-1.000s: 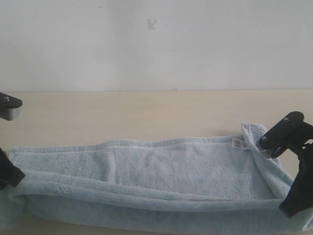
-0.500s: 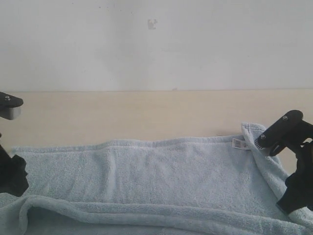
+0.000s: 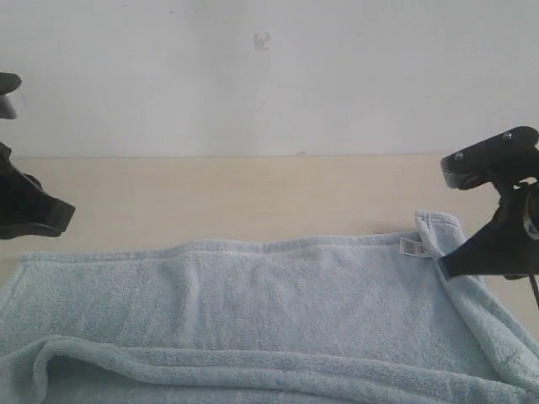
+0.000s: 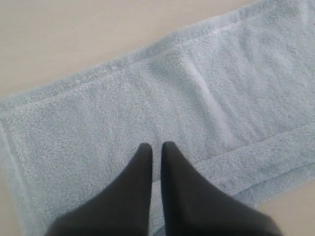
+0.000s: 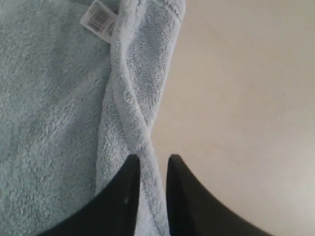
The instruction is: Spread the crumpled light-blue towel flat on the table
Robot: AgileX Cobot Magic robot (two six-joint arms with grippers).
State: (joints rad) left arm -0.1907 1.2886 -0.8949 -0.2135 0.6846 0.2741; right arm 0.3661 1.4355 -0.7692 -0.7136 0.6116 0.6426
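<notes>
The light-blue towel (image 3: pixel 278 303) lies spread wide across the beige table (image 3: pixel 253 194), its white tag (image 3: pixel 410 247) near the far right corner. A thick fold (image 3: pixel 253 362) runs along its near side, and its right edge (image 5: pixel 129 93) is rolled over beside the tag (image 5: pixel 100 15). My left gripper (image 3: pixel 64 217) hovers above the towel's left end, fingers (image 4: pixel 157 146) narrowly parted and empty. My right gripper (image 3: pixel 445 268) hangs over the rolled right edge, fingers (image 5: pixel 153 158) slightly apart, holding nothing.
A plain white wall (image 3: pixel 269 76) stands behind the table. Bare tabletop (image 5: pixel 246 98) shows beyond the towel's right edge and along the far side. The towel's near part runs out of the exterior view.
Both grippers pulled the towel's near side toward the camera, let it go and rose. The towel now lies wider, and its fold has shifted nearer.
</notes>
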